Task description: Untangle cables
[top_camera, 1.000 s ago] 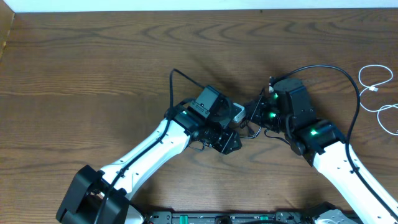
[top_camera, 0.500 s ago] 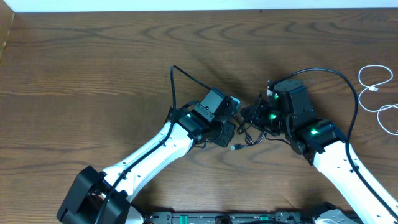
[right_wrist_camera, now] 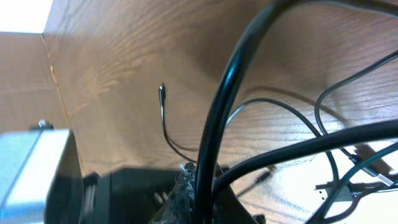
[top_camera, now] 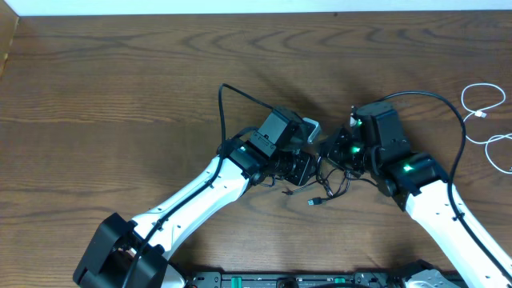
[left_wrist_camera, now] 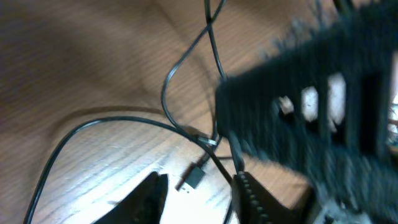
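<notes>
A tangle of thin black cables (top_camera: 328,186) hangs above the wooden table between my two grippers, with a small plug end (top_camera: 314,202) trailing toward the front. My left gripper (top_camera: 302,170) is open over the tangle's left side. In the left wrist view its gripper (left_wrist_camera: 199,186) straddles a loose plug (left_wrist_camera: 194,178), with a black cable (left_wrist_camera: 112,120) looping past. My right gripper (top_camera: 334,150) is at the tangle's right side. In the right wrist view that gripper (right_wrist_camera: 214,186) is shut on black cable strands (right_wrist_camera: 217,124) running up past the camera. A white cable (top_camera: 481,114) lies apart at the far right.
The left arm's own thick cable (top_camera: 222,112) arcs up behind its wrist, and the right arm's thick cable (top_camera: 448,104) arcs over its wrist. The table's back edge (top_camera: 240,14) meets a white wall. A table corner edge (right_wrist_camera: 53,81) shows in the right wrist view.
The tangle has spread out toward the front and a plug end now hangs nearer the front. My left gripper has shifted right and back. My right gripper has moved slightly toward the front.
</notes>
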Controlling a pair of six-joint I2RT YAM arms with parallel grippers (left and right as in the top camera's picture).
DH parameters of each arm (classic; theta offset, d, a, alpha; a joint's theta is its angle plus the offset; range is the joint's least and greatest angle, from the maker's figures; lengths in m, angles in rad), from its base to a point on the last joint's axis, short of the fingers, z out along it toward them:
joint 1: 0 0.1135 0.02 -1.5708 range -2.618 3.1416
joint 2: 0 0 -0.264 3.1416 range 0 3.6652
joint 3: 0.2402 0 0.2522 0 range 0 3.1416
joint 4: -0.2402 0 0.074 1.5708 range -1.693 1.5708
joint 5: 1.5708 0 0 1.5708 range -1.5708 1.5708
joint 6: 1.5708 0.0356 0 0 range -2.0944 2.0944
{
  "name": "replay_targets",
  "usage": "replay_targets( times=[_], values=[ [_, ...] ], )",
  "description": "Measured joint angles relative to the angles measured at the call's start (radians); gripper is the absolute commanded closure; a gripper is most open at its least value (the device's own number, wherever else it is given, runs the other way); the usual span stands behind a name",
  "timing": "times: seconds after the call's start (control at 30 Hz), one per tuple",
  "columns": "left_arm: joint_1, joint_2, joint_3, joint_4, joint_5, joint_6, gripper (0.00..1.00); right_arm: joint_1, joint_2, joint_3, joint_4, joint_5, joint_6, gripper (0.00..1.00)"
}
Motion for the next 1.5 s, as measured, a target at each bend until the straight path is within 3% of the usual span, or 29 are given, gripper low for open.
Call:
replay_targets(
  times=[0.27,0.63,0.67,0.7,0.73,0.77,0.8,0.97,1.07,1.23,1.5],
  values=[
    [0.000,0.000,0.000,0.010,0.051,0.000,0.65,-0.105,0.000,0.000,-0.018,0.006,0.013,0.99],
    [0.000,0.000,0.000,0.162,0.121,-0.001,0.65,-0.116,0.000,0.000,0.007,-0.092,0.057,0.99],
    [0.000,0.000,0.000,0.164,0.121,-0.001,0.70,-0.116,0.000,0.000,0.016,-0.104,0.059,0.99],
    [0.000,0.000,0.000,0.164,0.121,-0.001,0.81,-0.116,0.000,0.000,0.020,-0.113,0.062,0.99],
    [0.000,0.000,0.000,0.164,0.121,-0.004,0.92,-0.116,0.000,0.000,0.024,-0.124,0.064,0.95],
    [0.000,0.000,0.000,0.164,0.121,-0.003,0.92,-0.116,0.000,0.000,0.024,-0.129,0.065,0.89],
    [0.000,0.000,0.000,0.164,0.122,-0.007,0.92,-0.116,0.000,0.000,0.018,-0.131,0.064,0.72],
    [0.000,0.000,0.000,0.126,0.118,-0.007,0.92,-0.116,0.000,0.003,-0.156,0.007,-0.011,0.67],
    [0.018,-0.001,0.000,0.104,0.116,-0.008,0.93,-0.124,0.000,0.002,-0.295,0.196,-0.043,0.63],
    [0.101,-0.031,0.000,0.101,0.113,-0.014,0.92,-0.131,0.000,0.002,-0.238,0.229,-0.227,0.57],
    [0.132,-0.129,0.000,0.121,0.110,-0.047,0.93,-0.116,0.000,0.002,-0.179,-0.266,-0.795,0.46]
  ],
)
